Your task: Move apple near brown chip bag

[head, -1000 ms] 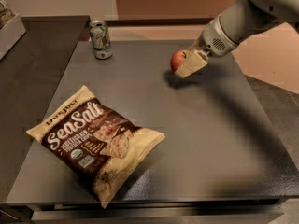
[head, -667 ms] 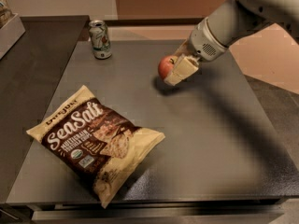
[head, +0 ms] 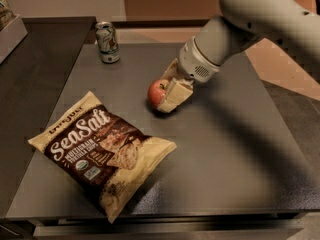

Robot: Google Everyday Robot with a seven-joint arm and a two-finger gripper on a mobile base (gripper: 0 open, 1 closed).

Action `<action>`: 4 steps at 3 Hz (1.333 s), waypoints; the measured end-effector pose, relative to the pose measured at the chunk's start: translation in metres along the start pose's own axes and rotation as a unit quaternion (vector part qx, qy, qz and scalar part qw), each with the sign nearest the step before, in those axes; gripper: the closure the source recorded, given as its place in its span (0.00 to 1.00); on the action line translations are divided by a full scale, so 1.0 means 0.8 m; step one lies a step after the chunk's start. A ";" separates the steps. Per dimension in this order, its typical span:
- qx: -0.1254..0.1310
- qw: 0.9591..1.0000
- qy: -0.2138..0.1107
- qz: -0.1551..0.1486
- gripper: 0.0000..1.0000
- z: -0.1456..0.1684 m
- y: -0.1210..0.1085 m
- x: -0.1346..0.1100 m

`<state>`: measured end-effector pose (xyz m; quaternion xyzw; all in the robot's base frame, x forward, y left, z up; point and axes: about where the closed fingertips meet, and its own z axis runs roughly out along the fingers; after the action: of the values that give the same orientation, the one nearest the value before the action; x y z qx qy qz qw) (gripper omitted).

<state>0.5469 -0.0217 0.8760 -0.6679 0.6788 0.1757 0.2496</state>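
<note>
Gripper (head: 167, 99) is approx. at the middle of the counter (head: 240, 154), a bit toward the far side. It is closed on the apple (head: 156, 92). One of the cream fingers (head: 176, 95) lies flat against the right side of the fruit. The other one is hidden behind it, so I see only this one contact.

The apple is red w/ a yellowish patch and the short stem is at the top. It sits very low, w/ a dark shadow directly under it. I cannot tell if it touches the counter or hangs just above.

The white arm (head: 240, 29) comes down from the upper right corner, and its shadow falls across the right part of the counter.

The brown chip bag (head: 102, 151) lies flat at the front left, turned diagonal, w/ the "Sea Salt" lettering facing up. Its lower corner reaches close to the front edge of the counter. The apple is beyond the bag's far right side, near it but apart, w/ a strip of bare counter between them.

A green-and-white can (head: 107, 42) stands upright near the far left of the counter, well apart from both apple and bag.
</note>
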 end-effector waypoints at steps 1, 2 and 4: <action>-0.018 1.000 0.005 -0.019 0.94 0.017 0.016 -0.011; -0.030 0.999 0.011 -0.029 0.71 0.029 0.025 -0.017; -0.040 0.998 0.015 -0.034 0.25 0.040 0.030 -0.018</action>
<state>0.5263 0.0097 0.8562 -0.7029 0.6515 0.1841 0.2181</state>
